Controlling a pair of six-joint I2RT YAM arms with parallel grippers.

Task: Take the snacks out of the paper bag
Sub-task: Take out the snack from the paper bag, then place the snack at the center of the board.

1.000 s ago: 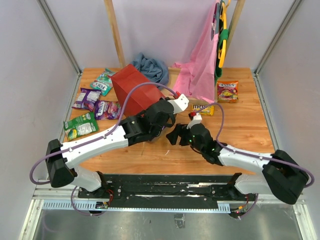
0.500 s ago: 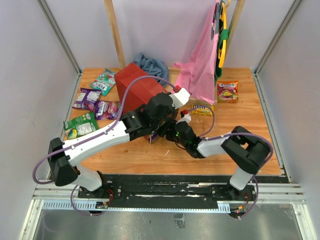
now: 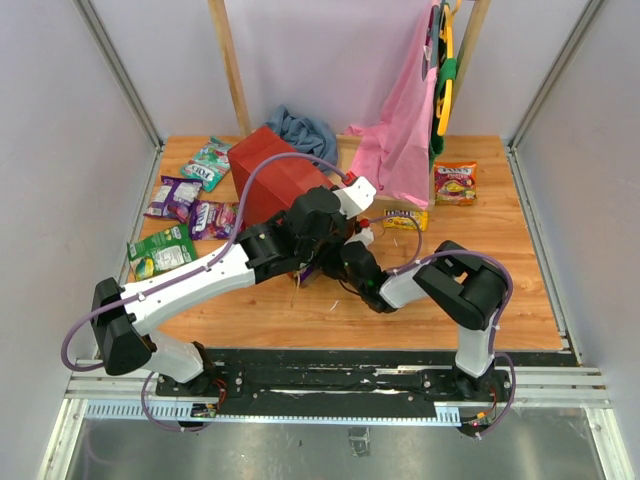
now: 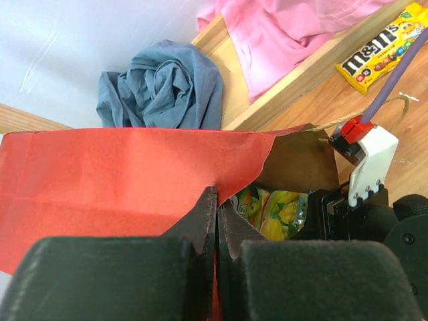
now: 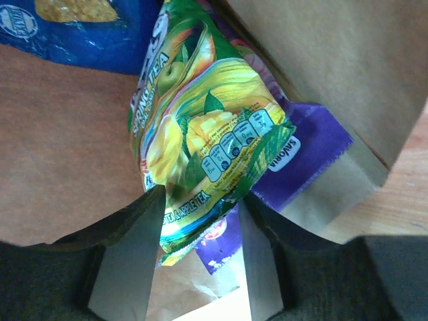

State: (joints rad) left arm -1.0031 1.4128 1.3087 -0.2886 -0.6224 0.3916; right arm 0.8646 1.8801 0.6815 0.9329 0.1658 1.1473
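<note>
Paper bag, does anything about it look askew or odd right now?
Yes: the paper bag is tipped over, not upright, its mouth opening sideways. The left pincer pinches its top edge, and a green-yellow packet sits in the right pincer.

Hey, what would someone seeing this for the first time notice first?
The red paper bag sits toward the table's back left, its edge pinched by the left gripper. Inside its mouth, the right gripper straddles a green-and-yellow tea packet. A pink garment hangs at the back right.
</note>
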